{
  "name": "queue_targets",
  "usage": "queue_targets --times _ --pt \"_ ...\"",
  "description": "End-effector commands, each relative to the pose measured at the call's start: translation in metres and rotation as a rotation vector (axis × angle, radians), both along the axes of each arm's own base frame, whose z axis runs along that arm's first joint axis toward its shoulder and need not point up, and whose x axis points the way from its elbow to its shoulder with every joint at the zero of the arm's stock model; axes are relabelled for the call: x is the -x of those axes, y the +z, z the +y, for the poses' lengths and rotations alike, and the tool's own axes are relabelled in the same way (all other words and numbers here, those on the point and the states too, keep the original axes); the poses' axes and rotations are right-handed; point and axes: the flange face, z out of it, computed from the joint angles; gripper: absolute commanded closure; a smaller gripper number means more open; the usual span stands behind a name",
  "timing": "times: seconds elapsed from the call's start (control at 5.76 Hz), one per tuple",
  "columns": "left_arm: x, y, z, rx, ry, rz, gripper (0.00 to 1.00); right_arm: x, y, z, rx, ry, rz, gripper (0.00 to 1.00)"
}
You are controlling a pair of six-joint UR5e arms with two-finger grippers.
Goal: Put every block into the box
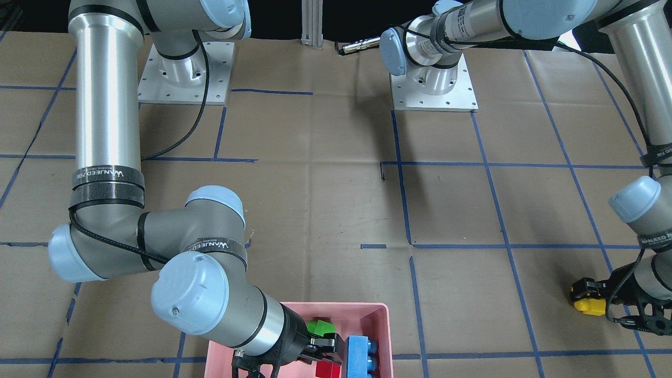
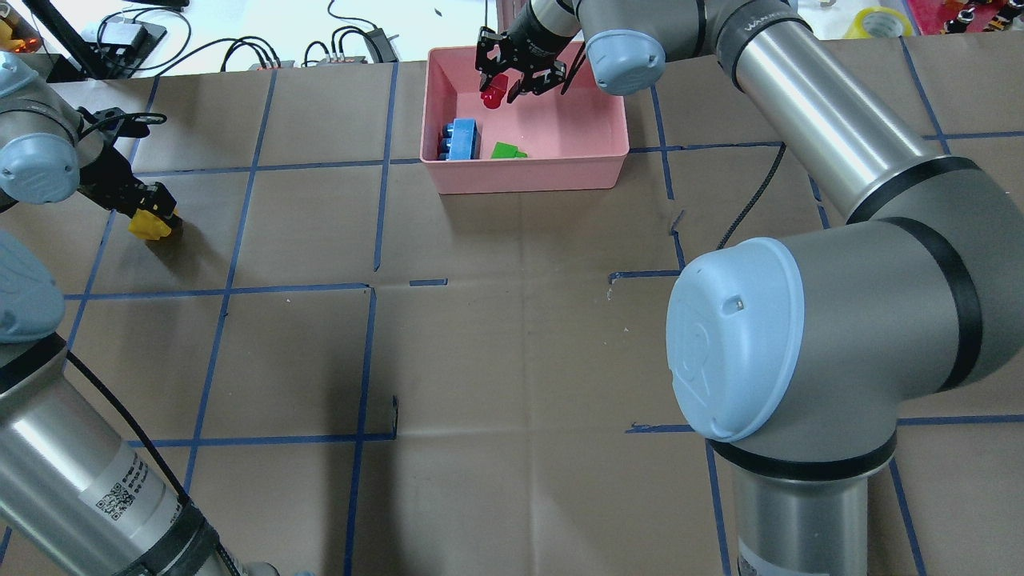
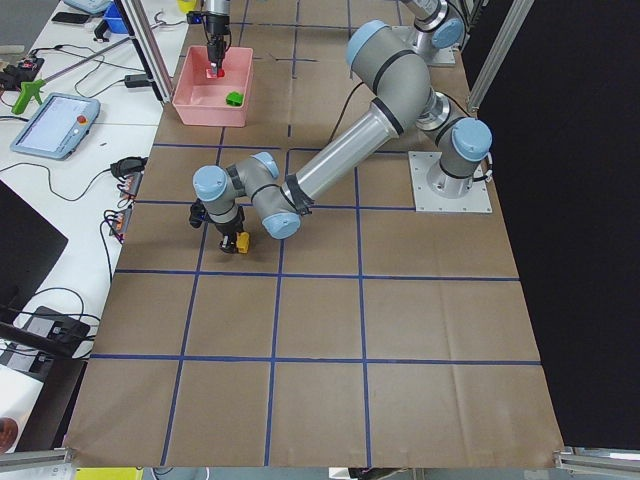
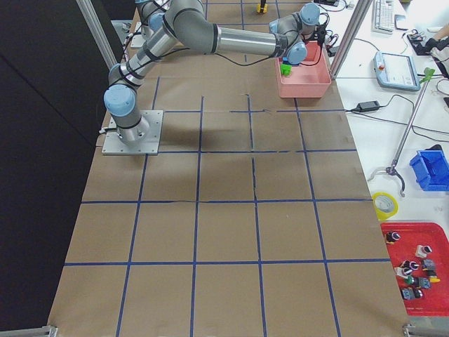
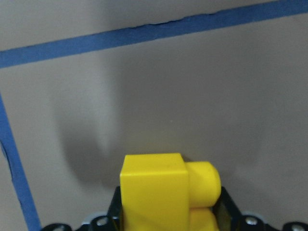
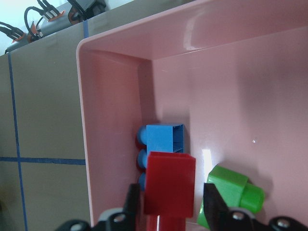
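My right gripper [image 2: 502, 84] hangs over the far part of the pink box [image 2: 528, 178], opening around the small red brick [image 6: 169, 183] and letting it go above the box floor. Below it inside the box lie the blue brick [image 2: 462, 138] and the green brick [image 2: 506, 150]. Far to the left, my left gripper [image 2: 150, 214] is shut on the yellow brick [image 5: 154, 192], low over the brown paper. I cannot tell whether that brick touches the table.
Brown paper with a grid of blue tape lines [image 2: 376, 200] covers the table. Cables and small devices [image 2: 344, 44] lie beyond the far edge behind the box. The right arm's big elbow [image 2: 800, 336] looms over the near right part.
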Motion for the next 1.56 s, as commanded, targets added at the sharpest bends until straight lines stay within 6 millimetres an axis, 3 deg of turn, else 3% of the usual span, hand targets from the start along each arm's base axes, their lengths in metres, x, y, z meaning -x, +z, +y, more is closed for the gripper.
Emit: queue_targets --times 0.0,0.17,0.35,0.52,0.69,0.87,1.04,1.21,1.39 --pt "0.006 0.04 -0.005 0.047 -0.011 -0.028 0.88 0.001 0.014 0.005 0.017 0.011 0.01 0.0" --pt "0.018 0.1 -0.003 0.086 -0.021 -0.051 0.9 0.011 0.035 0.013 -0.007 0.01 0.026 0.0" --pt "0.052 0.159 -0.017 0.095 -0.044 -0.056 0.9 0.048 0.069 0.043 -0.075 0.108 0.131 0.0" --pt "0.088 0.208 -0.037 0.093 -0.002 -0.052 0.9 0.094 0.098 0.085 -0.093 0.192 0.268 0.01" --pt "0.149 0.234 -0.061 0.114 0.068 -0.039 0.9 0.119 0.132 0.159 -0.08 0.174 0.385 0.04" --pt "0.242 0.238 -0.077 0.132 0.094 -0.028 0.9 0.147 0.151 0.24 -0.052 0.135 0.407 0.04" --pt "0.334 0.224 -0.08 0.122 0.168 0.005 0.9 0.171 0.151 0.312 0.005 0.085 0.445 0.01" --pt "0.405 0.213 -0.076 0.117 0.214 0.017 0.9 0.184 0.13 0.366 0.006 0.067 0.558 0.01" --pt "0.472 0.201 -0.078 0.119 0.257 0.031 0.9 0.188 0.123 0.381 -0.027 0.072 0.576 0.0"
